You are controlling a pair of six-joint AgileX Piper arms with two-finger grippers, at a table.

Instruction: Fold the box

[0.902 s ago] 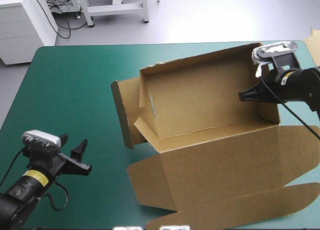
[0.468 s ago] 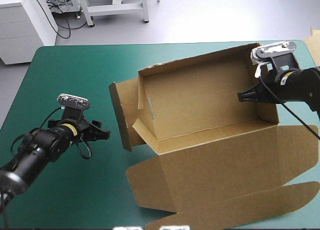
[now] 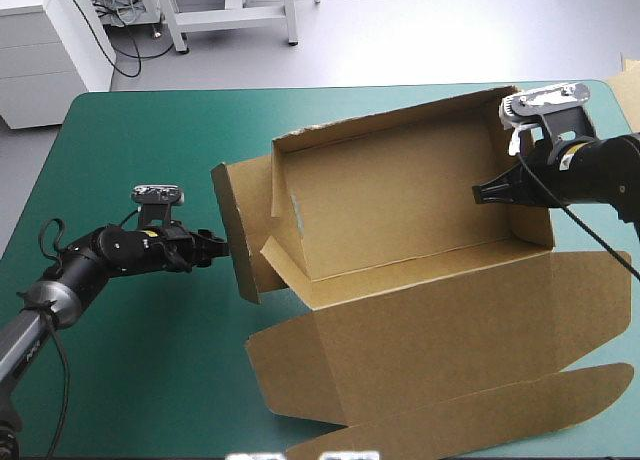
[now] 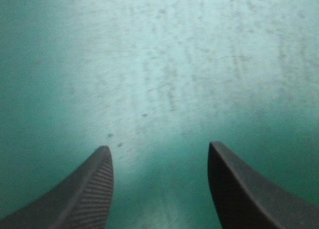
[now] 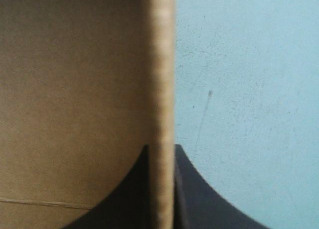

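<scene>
Clamps the right end wall (image 3: 528, 215) of the brown box (image 3: 400, 195) in the right pincer (image 3: 480, 193), box right of centre on the teal-green surface (image 3: 130, 150). Holds the left pincer (image 3: 218, 245) wide, just beside the left flap (image 3: 230, 230), open cover toward the left edge.

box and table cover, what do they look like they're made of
Box: brown corrugated board, matte. The wall edge pinched in the right tool shows fine cross ribs, and the folds are creased lines.
Cover: teal-green, probably a smooth vinyl or rubber mat. It has a dull sheen with small dark specks and scuffs; the exact material is unclear.
</scene>
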